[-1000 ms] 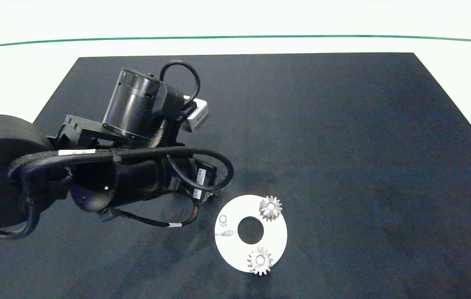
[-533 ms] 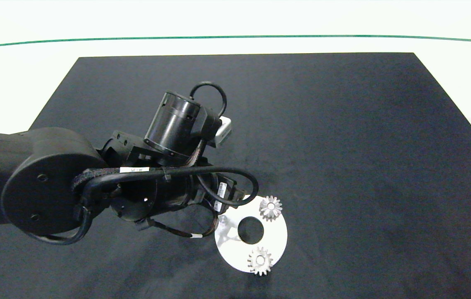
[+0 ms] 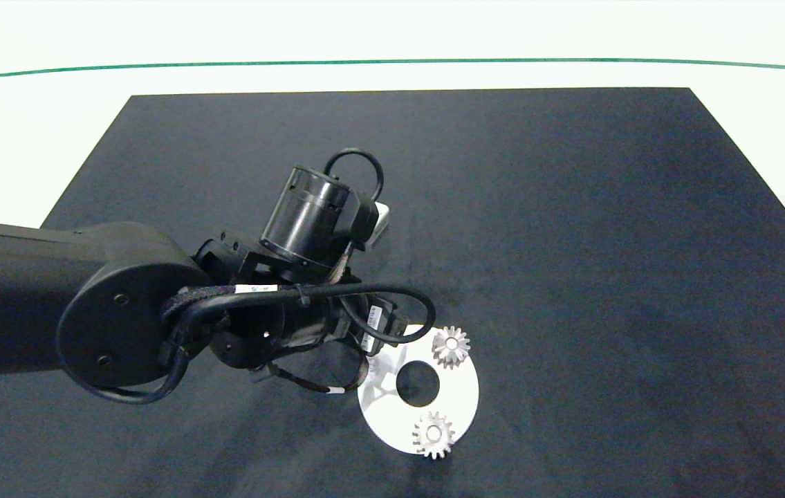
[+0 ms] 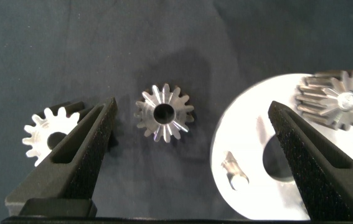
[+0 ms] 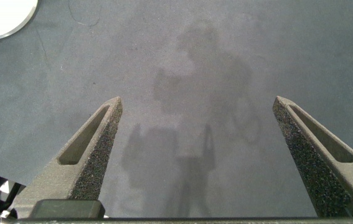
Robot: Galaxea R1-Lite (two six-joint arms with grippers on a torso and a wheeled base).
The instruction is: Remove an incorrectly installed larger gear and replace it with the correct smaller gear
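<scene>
Jaws spread wide on left gripper (image 4: 192, 146), smaller gear (image 4: 164, 114) lying between its fingers; right gripper (image 5: 198, 149) likewise spread over bare mat (image 5: 226, 74).

1. The head view looks down from above on the whole dark mat (image 3: 572, 242), the left arm (image 3: 122, 318) reaching in from its left edge.
2. The left wrist view looks close down at the mat past its own pincer (image 4: 195, 155); it shares the white disc (image 3: 461, 394) (image 4: 251, 124) with the head view.
3. The right wrist view faces bare mat (image 5: 226, 74), with the disc's (image 5: 2, 15) edge at one corner.
</scene>
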